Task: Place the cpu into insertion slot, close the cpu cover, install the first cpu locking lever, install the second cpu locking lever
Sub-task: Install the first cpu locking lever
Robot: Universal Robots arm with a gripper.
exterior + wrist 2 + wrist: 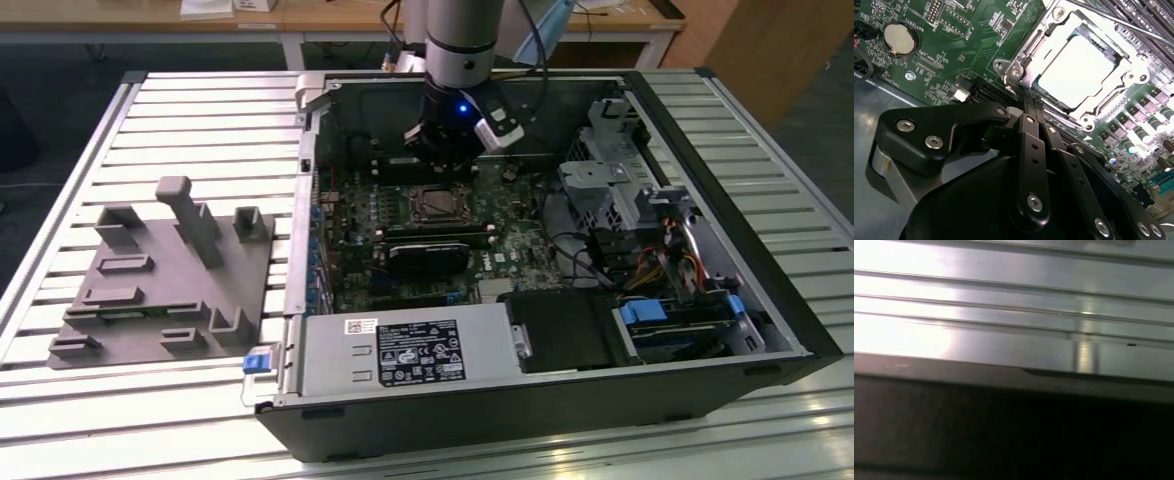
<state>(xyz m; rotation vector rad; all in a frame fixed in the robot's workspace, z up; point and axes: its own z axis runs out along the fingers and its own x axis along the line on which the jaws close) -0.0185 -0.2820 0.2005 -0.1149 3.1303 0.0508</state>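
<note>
In its socket, one cpu sits beneath one cpu cover.

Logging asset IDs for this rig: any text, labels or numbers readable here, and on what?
Black label on the power supply: print too small to read.
White sticker on the same supply: too small to read.
Silkscreen on the motherboard, second wrist view: too small to quote reliably.
No text can be quoted.

Grey tubular arm, blue light near its wrist, and a black, silver-screwed hand, seemingly plastic.
</note>
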